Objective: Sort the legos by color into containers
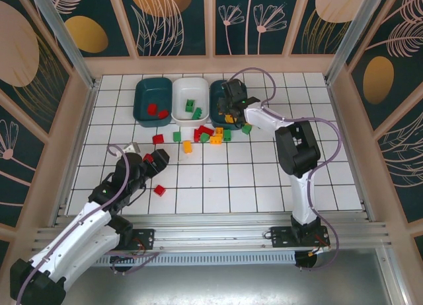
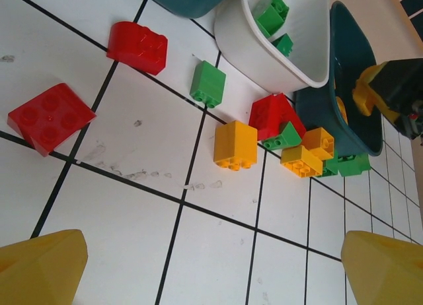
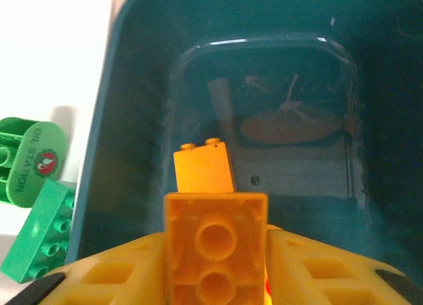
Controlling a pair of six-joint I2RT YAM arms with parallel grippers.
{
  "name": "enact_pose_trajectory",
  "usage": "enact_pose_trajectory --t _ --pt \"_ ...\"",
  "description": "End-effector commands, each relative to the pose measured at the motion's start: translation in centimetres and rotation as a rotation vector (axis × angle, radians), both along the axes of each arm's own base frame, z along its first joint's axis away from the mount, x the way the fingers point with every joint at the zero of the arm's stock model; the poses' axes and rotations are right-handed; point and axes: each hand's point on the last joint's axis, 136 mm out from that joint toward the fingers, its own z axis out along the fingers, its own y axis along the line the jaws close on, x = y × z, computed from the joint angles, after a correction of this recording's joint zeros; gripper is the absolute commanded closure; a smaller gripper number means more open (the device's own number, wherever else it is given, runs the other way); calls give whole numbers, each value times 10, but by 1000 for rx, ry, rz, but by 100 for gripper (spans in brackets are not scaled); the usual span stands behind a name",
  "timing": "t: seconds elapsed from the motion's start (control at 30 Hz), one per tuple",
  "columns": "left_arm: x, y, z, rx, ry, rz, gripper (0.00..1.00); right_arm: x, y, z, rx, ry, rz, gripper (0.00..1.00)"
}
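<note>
My right gripper (image 1: 232, 108) hangs over the right dark teal container (image 1: 215, 97), shut on an orange-yellow lego (image 3: 215, 245). Below it another orange-yellow lego (image 3: 203, 166) lies inside that tub (image 3: 132, 120). The white container (image 1: 178, 94) holds green legos (image 1: 193, 109); the left teal container (image 1: 140, 94) holds red legos (image 1: 156, 111). A loose pile of red, green and orange-yellow legos (image 1: 211, 135) lies just in front of the tubs. My left gripper (image 1: 153, 161) is open above bare tiles, its yellow fingertips (image 2: 39, 272) wide apart, with red legos (image 2: 49, 117) ahead of it.
One red lego (image 1: 159, 190) lies by itself near the left arm. A green lego (image 2: 208, 84) and an orange-yellow one (image 2: 235, 145) sit between the left gripper and the white tub (image 2: 244, 41). Wooden walls ring the tiled floor.
</note>
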Motion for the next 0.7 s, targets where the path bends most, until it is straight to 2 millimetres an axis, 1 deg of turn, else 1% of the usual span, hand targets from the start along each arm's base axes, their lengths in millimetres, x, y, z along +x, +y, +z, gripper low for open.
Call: enact_pose_trajectory --t 0.0,0.07,0.17,0.27,0.33,0.4,0.43,0.5,0.57,0.63,0.67 --pt "3 -5 13 1 -18 -30 2 3 1 27 5 -34 13 51" --pt "8 -13 17 -7 -25 -58 2 -1 1 39 11 -51 22 45" --pt "17 -29 21 -14 -24 -125 3 -6 -4 59 16 -81 24 43" --pt "30 -46 21 17 -3 -200 13 -22 -6 79 56 -108 28 42" --pt "41 -51 11 83 44 -227 18 -39 -7 88 94 -123 34 42" --pt "50 -54 -2 150 86 -246 22 -56 -13 91 125 -129 30 41" --pt "54 -55 -6 182 104 -255 24 -70 -10 89 135 -126 43 41" --pt "62 -58 -13 232 122 -268 26 -91 -13 82 145 -110 50 41" --pt "70 -64 -19 275 133 -283 30 -109 -20 73 152 -92 43 41" --pt "78 -76 -24 317 147 -311 32 -122 -30 65 153 -74 34 41" --pt "82 -82 -31 352 164 -325 32 -128 -34 61 149 -66 28 41"
